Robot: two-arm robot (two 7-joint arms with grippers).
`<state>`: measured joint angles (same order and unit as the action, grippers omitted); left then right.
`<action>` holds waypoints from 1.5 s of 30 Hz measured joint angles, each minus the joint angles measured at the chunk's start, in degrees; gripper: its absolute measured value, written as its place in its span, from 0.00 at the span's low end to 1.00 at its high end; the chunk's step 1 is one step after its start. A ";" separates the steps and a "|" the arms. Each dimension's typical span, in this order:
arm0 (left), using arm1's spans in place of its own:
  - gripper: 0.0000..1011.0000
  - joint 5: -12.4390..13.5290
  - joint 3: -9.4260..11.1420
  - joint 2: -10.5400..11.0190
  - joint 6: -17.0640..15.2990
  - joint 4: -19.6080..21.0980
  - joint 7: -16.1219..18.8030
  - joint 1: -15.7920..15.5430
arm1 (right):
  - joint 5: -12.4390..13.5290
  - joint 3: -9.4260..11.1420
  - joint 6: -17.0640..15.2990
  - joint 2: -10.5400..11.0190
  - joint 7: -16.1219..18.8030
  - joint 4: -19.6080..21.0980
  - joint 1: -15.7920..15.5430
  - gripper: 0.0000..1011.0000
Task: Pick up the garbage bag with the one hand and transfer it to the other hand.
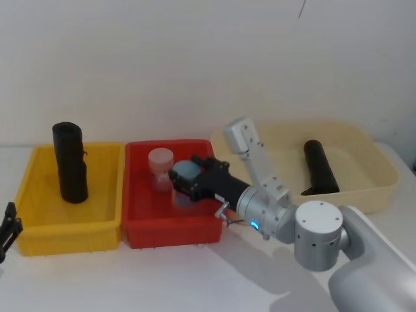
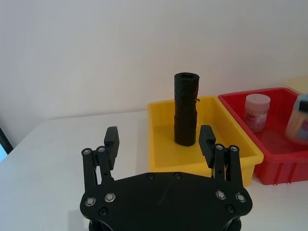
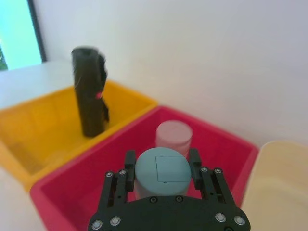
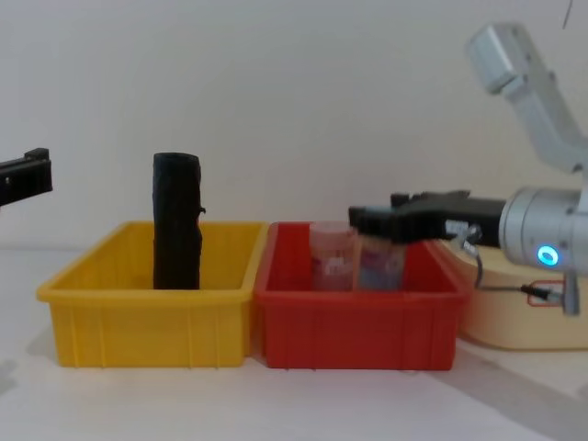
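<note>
- Grips a teal-lidded jar in the right pincer.
- Holds the left pincer open, far left.
- Leaves the garbage bag, seemingly upright in the beige bin, nearer the right arm.

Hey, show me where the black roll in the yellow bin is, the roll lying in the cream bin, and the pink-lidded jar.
Black roll in the yellow bin [image 1: 70, 164], head view, mid-body.
Roll in the cream bin [image 1: 319, 167], head view, mid-length.
Pink-lidded jar [image 2: 257, 111], left wrist view, on its side wall.
</note>
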<state>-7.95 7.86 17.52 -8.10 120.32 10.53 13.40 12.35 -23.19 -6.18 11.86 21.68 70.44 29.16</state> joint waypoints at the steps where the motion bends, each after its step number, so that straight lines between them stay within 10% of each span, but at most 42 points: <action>1: 0.99 0.00 0.00 0.00 0.00 0.00 0.00 0.00 | 0.15 0.28 0.13 -0.02 -0.18 0.16 0.04 0.64; 33: 0.99 0.00 0.00 0.00 0.00 0.00 0.00 0.00 | 0.15 11.62 5.17 2.70 -9.99 -1.72 1.45 0.64; 45: 0.99 0.00 0.00 0.00 0.00 0.00 0.00 0.00 | -1.82 11.92 5.13 3.54 -10.68 -3.32 0.72 0.91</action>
<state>-7.95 7.86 17.52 -8.10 120.32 10.53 13.40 10.53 -11.28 -1.05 15.40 11.01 67.12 29.88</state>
